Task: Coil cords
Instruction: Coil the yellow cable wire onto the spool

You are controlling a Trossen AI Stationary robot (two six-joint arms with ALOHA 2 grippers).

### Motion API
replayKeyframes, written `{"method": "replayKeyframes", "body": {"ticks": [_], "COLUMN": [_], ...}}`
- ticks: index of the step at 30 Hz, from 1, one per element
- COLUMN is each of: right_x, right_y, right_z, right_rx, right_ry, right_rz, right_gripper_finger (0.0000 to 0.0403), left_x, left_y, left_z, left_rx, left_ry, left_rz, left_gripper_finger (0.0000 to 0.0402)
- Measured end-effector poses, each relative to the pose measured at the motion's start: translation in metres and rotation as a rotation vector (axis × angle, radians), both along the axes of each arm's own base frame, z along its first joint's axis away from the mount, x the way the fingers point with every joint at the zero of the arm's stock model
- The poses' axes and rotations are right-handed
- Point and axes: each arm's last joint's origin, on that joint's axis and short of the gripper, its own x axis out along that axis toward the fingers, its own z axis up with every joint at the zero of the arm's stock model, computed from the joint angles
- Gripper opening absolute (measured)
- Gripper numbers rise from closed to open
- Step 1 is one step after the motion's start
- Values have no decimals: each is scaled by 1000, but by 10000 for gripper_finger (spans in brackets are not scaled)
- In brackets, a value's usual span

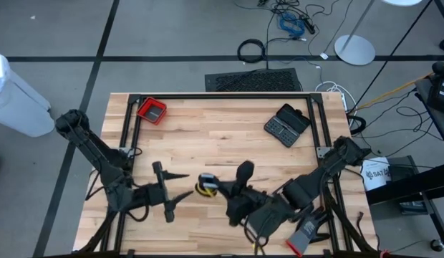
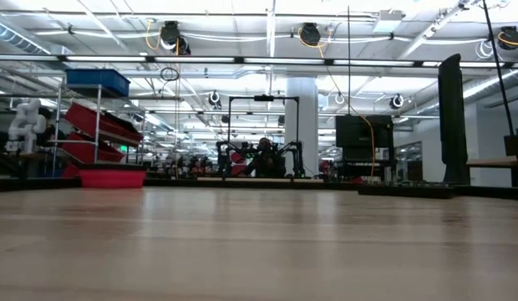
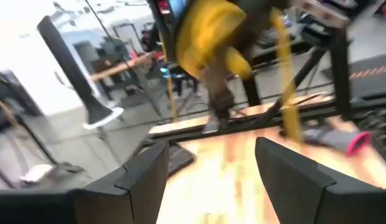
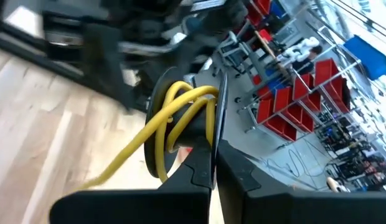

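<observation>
A yellow cord wound on a black spool is gripped between the closed fingers of the right hand [image 1: 219, 188] above the middle of the bench [image 1: 222, 129]. The left hand [image 1: 186, 185] is partly open just beside it, holding nothing. A red tray [image 1: 152, 110] and a black case [image 1: 287, 125] are set well apart near the far edge, with bare wood between.
</observation>
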Motion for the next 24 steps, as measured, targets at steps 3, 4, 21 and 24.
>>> {"method": "replayKeyframes", "body": {"ticks": [3,4,21,24], "right_x": [-9,-13,-30,-30], "right_y": [-10,-13,-29,-30], "right_z": [15,20,41,40], "right_rx": [15,16,56,57], "right_ry": [-24,-26,-46,-39], "right_rz": [-3,1,18,12], "right_gripper_finger": [0,0,0,0], "left_x": [6,8,90,98], "left_y": [4,6,64,69], "left_z": [-4,-7,-48,-55], "left_rx": [-117,-144,-177,-188], "left_ry": [-21,-24,-323,-365], "left_rz": [-77,-110,-511,-495], "left_gripper_finger": [246,246,246,246]}}
